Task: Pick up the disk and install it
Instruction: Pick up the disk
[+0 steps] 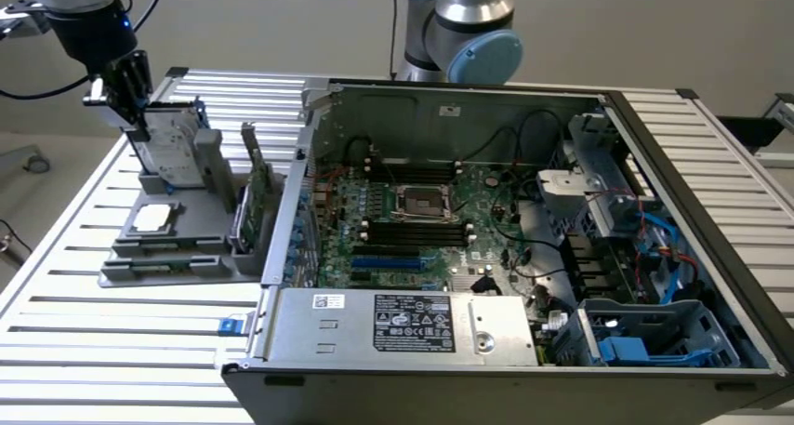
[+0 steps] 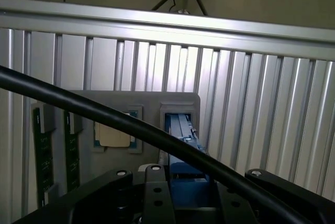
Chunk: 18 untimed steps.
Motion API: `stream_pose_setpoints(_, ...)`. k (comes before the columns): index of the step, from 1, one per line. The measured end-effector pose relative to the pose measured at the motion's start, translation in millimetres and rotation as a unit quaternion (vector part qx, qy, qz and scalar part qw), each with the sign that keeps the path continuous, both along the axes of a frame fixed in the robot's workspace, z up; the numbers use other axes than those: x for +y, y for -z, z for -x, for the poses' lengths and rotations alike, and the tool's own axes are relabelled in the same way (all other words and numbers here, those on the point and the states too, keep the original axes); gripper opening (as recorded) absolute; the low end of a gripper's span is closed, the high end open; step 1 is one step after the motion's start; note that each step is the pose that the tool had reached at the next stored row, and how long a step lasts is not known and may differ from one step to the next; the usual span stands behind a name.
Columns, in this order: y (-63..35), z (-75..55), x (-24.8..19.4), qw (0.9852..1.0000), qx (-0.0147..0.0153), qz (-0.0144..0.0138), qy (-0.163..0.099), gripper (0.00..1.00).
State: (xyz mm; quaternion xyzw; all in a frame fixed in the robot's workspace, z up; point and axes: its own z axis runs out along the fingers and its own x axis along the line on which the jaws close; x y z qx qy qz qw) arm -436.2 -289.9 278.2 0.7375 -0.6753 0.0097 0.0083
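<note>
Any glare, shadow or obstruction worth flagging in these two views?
Exterior view: even light, mild sheen on the table slats, shadow deep inside the computer case. Wrist view: bright glare along the table's rail, and a black cable crosses in front of the disk.

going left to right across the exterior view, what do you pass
gripper → disk, upright in the grey holder → green circuit card → processor socket on the motherboard → blue drive cage in the open computer case
</note>
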Motion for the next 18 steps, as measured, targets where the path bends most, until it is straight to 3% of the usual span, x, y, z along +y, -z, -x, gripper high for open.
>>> stream_pose_setpoints(18,0.1,0.0,-0.2,1.0000,-0.0017,0.0000,0.006,0.33)
